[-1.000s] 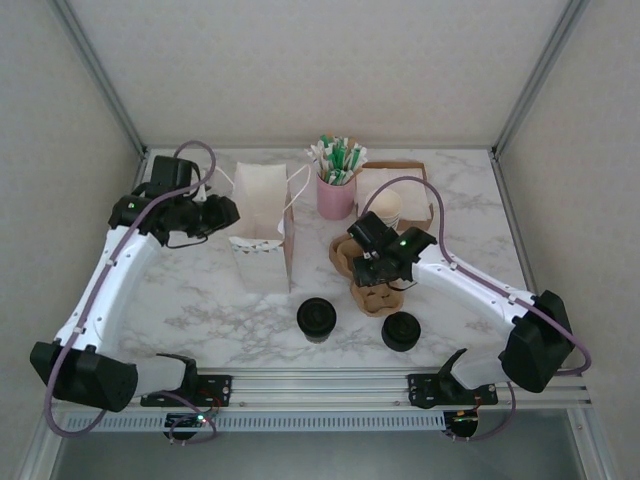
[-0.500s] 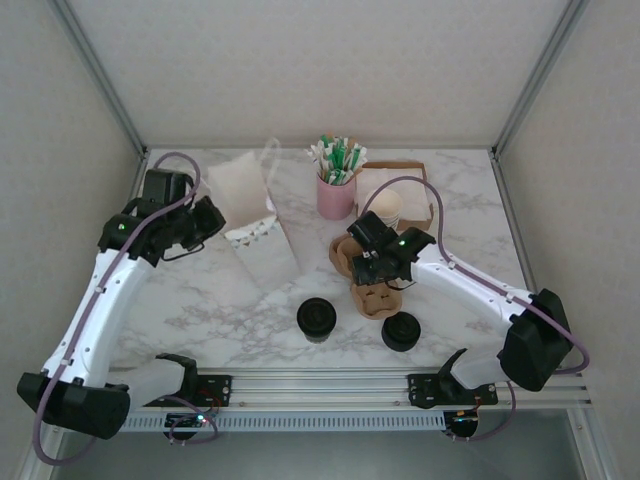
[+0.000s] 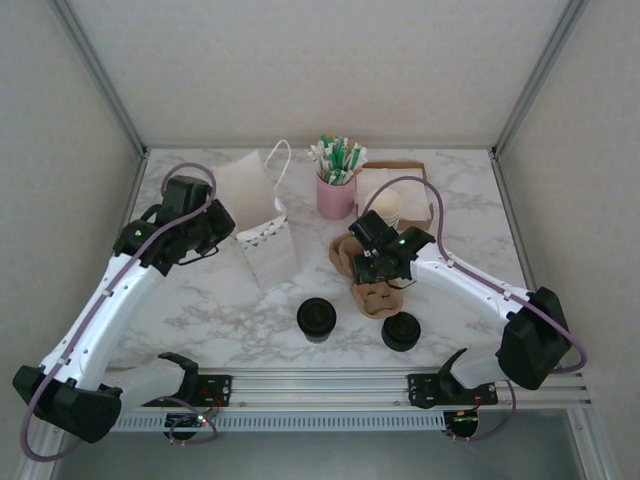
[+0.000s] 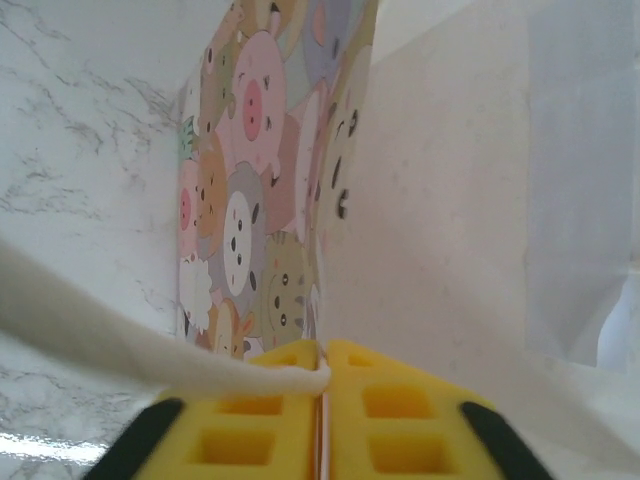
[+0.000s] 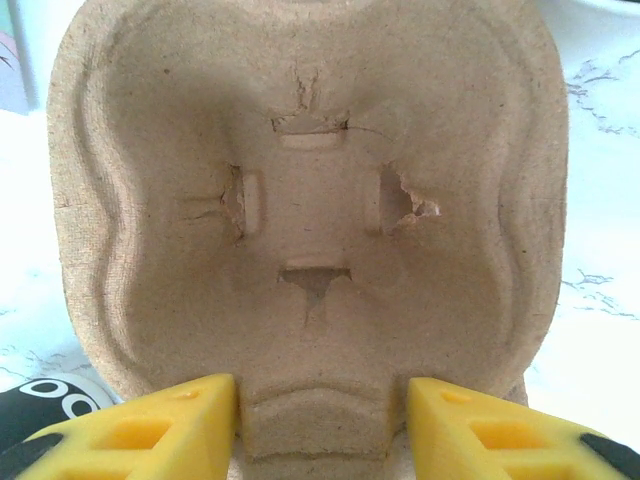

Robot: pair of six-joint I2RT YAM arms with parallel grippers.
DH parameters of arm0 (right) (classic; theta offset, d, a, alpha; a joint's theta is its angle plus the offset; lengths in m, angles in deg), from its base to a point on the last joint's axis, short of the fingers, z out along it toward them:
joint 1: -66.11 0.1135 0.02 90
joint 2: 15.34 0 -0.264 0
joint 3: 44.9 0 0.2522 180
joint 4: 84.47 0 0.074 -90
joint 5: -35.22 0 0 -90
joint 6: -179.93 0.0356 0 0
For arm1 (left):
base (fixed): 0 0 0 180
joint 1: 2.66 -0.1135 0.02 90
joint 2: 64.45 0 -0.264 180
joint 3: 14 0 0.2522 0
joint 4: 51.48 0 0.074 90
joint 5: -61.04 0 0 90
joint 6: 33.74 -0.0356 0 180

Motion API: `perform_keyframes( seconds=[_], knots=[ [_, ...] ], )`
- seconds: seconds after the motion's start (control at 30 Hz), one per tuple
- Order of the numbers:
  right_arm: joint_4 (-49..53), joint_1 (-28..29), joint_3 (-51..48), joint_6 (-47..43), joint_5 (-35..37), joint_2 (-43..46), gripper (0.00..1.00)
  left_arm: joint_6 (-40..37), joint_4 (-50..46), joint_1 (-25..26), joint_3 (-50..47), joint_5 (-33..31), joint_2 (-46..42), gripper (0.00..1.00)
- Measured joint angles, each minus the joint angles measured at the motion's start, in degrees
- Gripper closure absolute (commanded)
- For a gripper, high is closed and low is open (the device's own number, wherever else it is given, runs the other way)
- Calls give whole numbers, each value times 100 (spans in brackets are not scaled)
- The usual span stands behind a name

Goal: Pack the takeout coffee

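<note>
Left tool (image 4: 322,365) clenched on the edge of the tilted white paper bag (image 3: 245,190). Right tool (image 5: 322,415) straddles the brown pulp cup carrier (image 5: 300,200); grip cannot be told. Black-lidded cream paper takeout coffee (image 3: 316,318) stands on the marble tabletop (image 3: 200,310), outside the bag. Risk: the leaning bag mouth collapses and blocks loading.

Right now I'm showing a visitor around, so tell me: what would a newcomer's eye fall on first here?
First, the white paper bag, tilted at left centre and pinched at its edge by the shut left gripper, with a cartoon-animal side panel. Next, the brown cardboard cup carrier at centre right, with the right gripper straddling its near edge. Two black-lidded cups stand near the front edge.
</note>
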Motion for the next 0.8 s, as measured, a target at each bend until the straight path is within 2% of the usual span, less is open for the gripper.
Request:
perform_keyframes(
  seconds=[0.23,0.37,0.53,0.6,0.67,0.8],
  knots=[
    [2,0,0,-2,-70,-7,52,-26,-11,74,164,-74,42,50],
    [7,0,0,-17,-101,-39,55,-120,-55,74,332,-122,35,35],
    [17,0,7,-17,-109,-55,60,-304,-203,74,675,-177,13,28],
    [35,0,17,-15,-107,-55,66,-400,-267,74,820,-216,-11,26],
    [92,0,55,0,-105,-55,67,-501,-358,74,979,-280,-50,25],
    [254,0,129,2,-107,-55,67,-804,-570,74,1375,-411,-138,15]
  ],
)
